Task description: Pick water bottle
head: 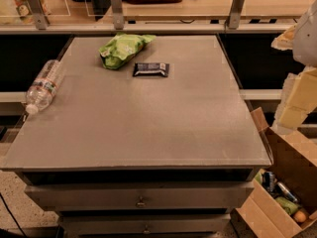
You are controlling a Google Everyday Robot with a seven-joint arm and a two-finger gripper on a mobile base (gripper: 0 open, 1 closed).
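Note:
The water bottle is a clear ribbed plastic bottle with a white cap and a white-and-red label band. It lies on its side at the left edge of the grey table top, cap pointing toward the front. My gripper shows as pale yellowish-white parts at the right edge of the camera view. It is beyond the table's right side, raised above the floor and far from the bottle. It holds nothing that I can see.
A green snack bag and a flat dark snack bar lie at the back middle of the table. An open cardboard box with cans stands on the floor at the lower right. A rail with posts runs behind the table.

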